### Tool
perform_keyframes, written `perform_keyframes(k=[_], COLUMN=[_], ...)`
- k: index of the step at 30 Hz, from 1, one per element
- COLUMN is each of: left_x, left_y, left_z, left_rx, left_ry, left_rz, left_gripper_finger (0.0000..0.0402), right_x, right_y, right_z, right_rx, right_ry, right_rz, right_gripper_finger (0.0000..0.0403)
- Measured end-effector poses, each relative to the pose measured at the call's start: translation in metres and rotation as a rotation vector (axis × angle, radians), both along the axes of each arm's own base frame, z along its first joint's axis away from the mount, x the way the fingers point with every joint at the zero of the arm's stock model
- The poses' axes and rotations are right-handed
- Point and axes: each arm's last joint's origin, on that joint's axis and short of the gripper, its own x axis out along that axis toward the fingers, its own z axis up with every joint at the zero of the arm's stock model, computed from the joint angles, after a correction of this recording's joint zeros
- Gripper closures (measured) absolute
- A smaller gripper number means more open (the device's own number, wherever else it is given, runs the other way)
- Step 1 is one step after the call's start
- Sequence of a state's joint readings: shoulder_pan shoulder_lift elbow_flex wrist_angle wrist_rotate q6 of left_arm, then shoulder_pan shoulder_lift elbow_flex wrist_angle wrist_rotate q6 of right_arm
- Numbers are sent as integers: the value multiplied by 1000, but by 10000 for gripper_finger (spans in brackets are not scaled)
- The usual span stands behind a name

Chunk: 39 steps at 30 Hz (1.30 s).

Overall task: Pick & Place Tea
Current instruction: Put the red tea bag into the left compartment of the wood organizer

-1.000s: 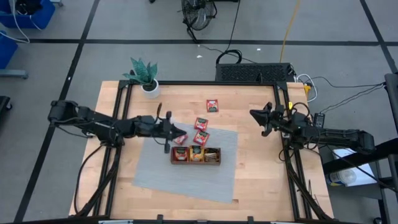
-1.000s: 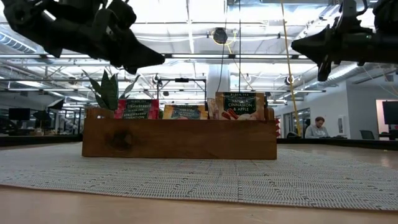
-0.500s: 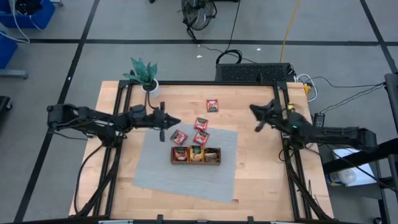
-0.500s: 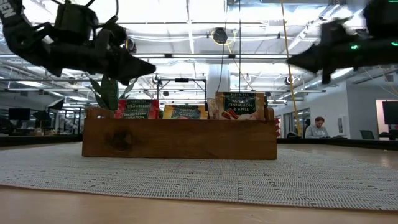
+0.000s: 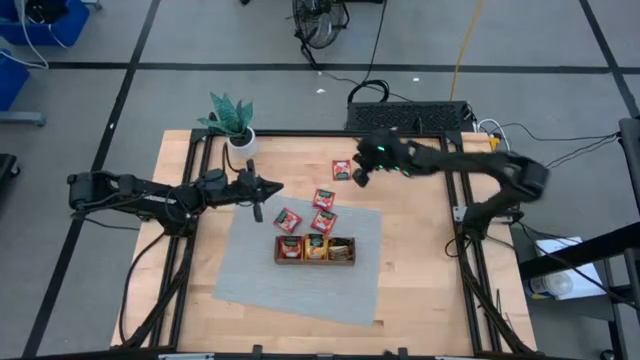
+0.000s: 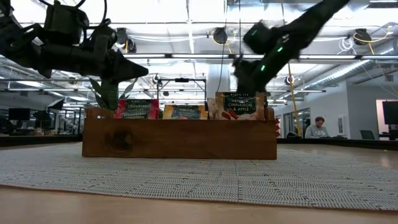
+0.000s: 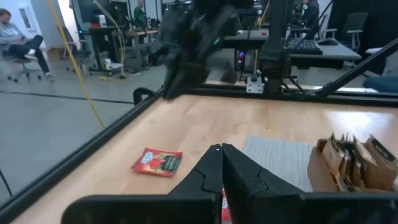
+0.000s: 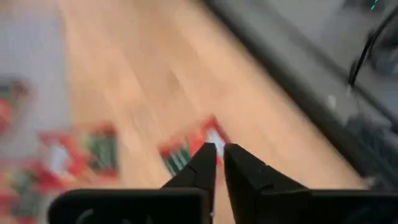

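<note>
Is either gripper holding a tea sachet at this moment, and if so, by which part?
Neither. The left gripper and right gripper are both shut with nothing between their fingers.

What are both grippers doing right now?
Left gripper: fingers shut, holding nothing.
Right gripper: fingers nearly shut, empty, above a red tea sachet.

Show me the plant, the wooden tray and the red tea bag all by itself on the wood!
plant (image 5: 230, 115): high view, on its green leaves.
wooden tray (image 5: 316, 261): high view, on its front wall.
red tea bag (image 5: 342, 170): high view, middle of the sachet.
</note>
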<state>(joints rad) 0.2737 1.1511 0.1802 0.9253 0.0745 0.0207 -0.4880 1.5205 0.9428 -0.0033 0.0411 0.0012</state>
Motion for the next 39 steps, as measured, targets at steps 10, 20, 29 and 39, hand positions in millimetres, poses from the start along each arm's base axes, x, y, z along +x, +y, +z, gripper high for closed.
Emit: perform_keyframes(k=[10, 20, 29, 39], left_x=[0, 0, 0, 0], left_y=[0, 0, 0, 0], left_z=[-4, -6, -8, -9], left_rx=[14, 12, 6, 2], left_ry=[43, 57, 81, 94], left_rz=[4, 6, 6, 5], left_gripper_finger=[389, 381, 376, 376], right_x=[49, 80, 51, 54], right_y=[-53, -51, -62, -48], right_z=[-35, -63, -77, -48], right_rx=[64, -35, 26, 9], right_ry=[168, 299, 569, 482], right_rz=[154, 154, 74, 88], right_gripper_finger=[247, 334, 399, 403])
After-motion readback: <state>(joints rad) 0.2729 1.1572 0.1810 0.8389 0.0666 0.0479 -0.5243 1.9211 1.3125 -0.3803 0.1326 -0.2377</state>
